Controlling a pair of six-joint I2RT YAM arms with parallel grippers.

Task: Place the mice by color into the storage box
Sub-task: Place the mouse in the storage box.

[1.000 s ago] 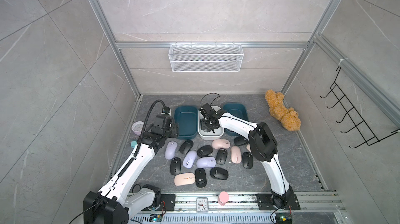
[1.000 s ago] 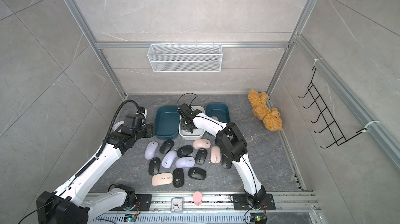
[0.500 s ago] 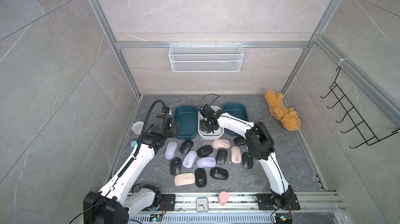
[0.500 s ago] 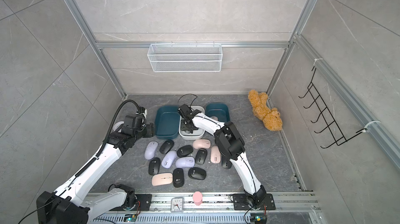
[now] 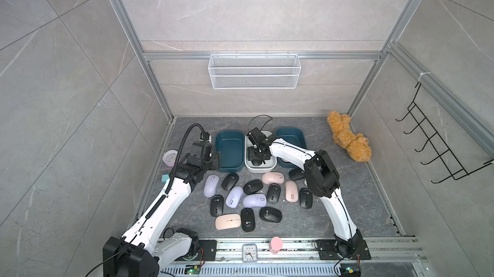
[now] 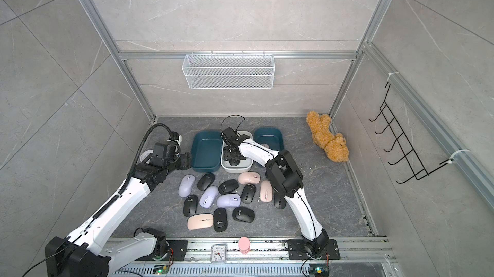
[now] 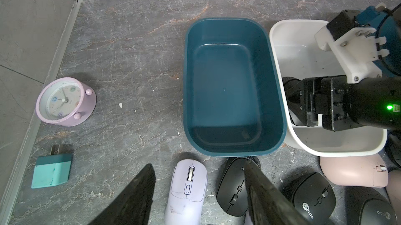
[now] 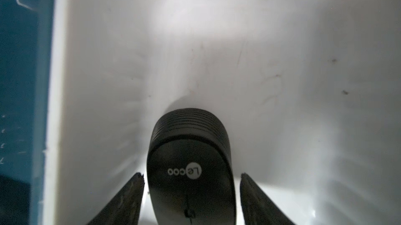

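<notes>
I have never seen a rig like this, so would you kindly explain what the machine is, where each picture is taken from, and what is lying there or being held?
It is a robot: a left arm and a right arm, each ending in a gripper. Two pictures look down on the whole cell from above; two come from wrist cameras. On the floor lie mice in black, lilac and pink, behind them a white bin between two teal bins, plus a teddy bear. The right gripper is open inside the white bin, its fingers clear of a black mouse lying there. The left gripper is open and empty above a lilac mouse.
</notes>
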